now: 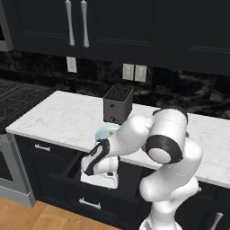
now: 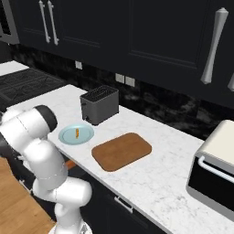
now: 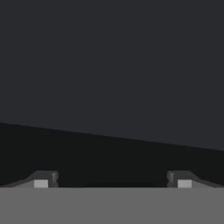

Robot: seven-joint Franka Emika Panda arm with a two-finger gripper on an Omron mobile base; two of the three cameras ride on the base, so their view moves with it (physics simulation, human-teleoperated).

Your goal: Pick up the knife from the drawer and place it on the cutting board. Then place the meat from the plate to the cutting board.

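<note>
A white, glossy robot arm bends down from the marble-patterned counter (image 2: pixel 151 178) so that its hand hangs over the open drawer (image 1: pixel 74 166), a deep black pull-out with a silver bar handle on its front. In the hand view the gripper (image 3: pixel 112 180) faces a smooth, dark surface (flat and featureless, crossed by one slanting edge); its two small dark fingertips (image 3: pixel 43 179) stand wide apart with nothing between them. The knife cannot be made out inside the drawer. On the counter, the round, shallow pale blue plate (image 2: pixel 66 137) sits just in front of a boxy dark grey toaster (image 2: pixel 99 105) with slotted top. The meat (image 2: pixel 77 133), a tiny tapered orange-brown stick, lies on the plate near its centre. To the right of the plate, close but apart, lies the cutting board (image 2: pixel 121 151), a flat brown wooden rectangle with rounded corners, bare on top. A microwave (image 2: pixel 215 169) stands at the far right end of the counter
</note>
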